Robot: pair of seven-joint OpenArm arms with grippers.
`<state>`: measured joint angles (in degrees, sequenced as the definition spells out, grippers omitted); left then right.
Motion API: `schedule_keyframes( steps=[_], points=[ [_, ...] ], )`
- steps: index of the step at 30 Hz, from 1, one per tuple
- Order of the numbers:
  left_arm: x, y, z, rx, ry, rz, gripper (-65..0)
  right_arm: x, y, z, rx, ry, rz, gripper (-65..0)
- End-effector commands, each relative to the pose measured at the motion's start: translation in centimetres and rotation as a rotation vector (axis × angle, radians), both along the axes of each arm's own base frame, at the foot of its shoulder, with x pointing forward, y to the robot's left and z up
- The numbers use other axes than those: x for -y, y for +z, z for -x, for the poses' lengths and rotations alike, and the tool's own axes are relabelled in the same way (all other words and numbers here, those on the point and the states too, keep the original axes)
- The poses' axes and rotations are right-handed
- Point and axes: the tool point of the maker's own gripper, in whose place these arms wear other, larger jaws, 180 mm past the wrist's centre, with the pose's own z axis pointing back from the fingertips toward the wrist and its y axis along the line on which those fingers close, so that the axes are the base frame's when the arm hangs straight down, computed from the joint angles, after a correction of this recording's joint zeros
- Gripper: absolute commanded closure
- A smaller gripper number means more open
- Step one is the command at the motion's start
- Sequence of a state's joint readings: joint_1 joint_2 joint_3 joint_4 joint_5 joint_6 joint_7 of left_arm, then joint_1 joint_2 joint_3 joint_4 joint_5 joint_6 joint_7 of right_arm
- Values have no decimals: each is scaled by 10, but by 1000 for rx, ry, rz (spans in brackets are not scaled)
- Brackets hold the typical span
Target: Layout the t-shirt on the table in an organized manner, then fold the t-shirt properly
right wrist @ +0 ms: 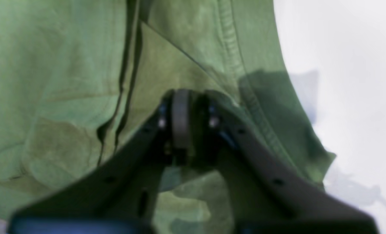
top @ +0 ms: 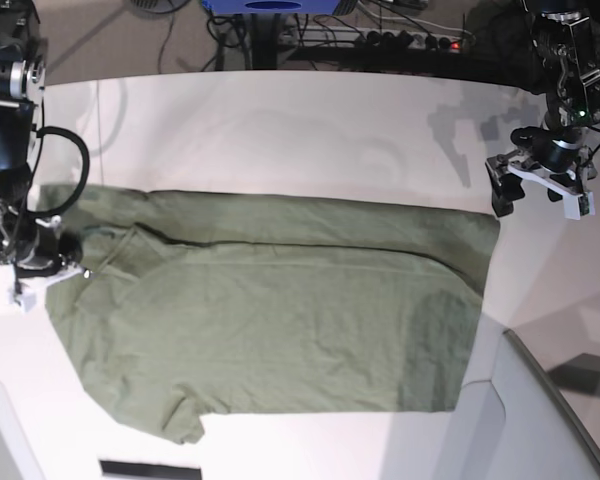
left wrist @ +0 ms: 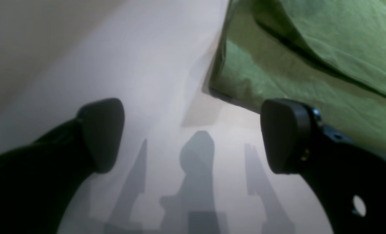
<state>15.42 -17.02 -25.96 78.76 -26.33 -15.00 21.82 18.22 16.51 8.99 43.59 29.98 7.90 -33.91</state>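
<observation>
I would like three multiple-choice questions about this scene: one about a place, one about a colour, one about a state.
1. Where is the left gripper?
A. on the collar
B. above bare table beside the shirt's corner
C. under the shirt

2. What colour is the t-shirt?
A. olive green
B. red
C. white

3. How is the right gripper?
A. wide open
B. out of view
C. shut on the t-shirt

Answers: 1 B, the left wrist view shows white table between its fingers. 2 A, every view shows green cloth. 3 C, the right wrist view shows its jaws together on the fabric.

Plain olive-green t-shirt [top: 280, 320], matte white table [top: 280, 120], blk grippers.
</observation>
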Motion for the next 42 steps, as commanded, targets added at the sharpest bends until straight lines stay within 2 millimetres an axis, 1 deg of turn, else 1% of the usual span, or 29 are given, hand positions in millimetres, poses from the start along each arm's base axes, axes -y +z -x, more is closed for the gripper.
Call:
schedule_keyframes(
  steps=[1,3,5,9,18,20,21,22,25,26,27,28,29,33,35,38,42],
  points=[
    [-8,13,-7,42,1,-21,-650,8,18,-18,57,-6,15,-26],
    [-8,13,-7,42,1,-21,-650,8,18,-18,58,-5,15,-3],
    [-8,13,-7,42,1,-21,-650,8,20,-20,63,-5,16,0],
    [-8,13,-7,42,1,-21,-650,7,38,-33,120,11,31,0],
    [-8,13,-7,42,1,-21,-650,3,60,-48,159,33,35,0],
    [-8,13,-7,42,1,-21,-650,5,59,-48,155,30,37,-20],
    [-8,13,-7,42,1,-21,-650,6,58,-47,151,28,37,-54],
    [-8,13,-7,42,1,-21,-650,6,58,-47,151,28,38,-116],
    [-8,13,-7,42,1,-21,-650,5,52,-40,117,35,31,-359],
    [-8,13,-7,42,1,-21,-650,5,52,-39,114,35,31,-417],
    [-8,14,-8,44,1,-21,-650,6,48,-35,106,34,31,-453],
    [-8,14,-8,44,1,-21,-650,6,46,-32,101,30,30,-453],
    [-8,14,-8,44,1,-21,-650,7,44,-30,97,29,30,-432],
    [-8,14,-8,44,1,-21,-650,6,42,-28,93,31,30,-317],
    [-8,13,-7,42,1,-21,-650,6,37,-25,78,28,27,-281],
    [-8,12,-7,40,3,-20,-650,7,31,-20,58,23,21,-281],
    [-10,4,-1,19,15,-12,-650,9,20,-14,42,7,19,-281]
  ],
)
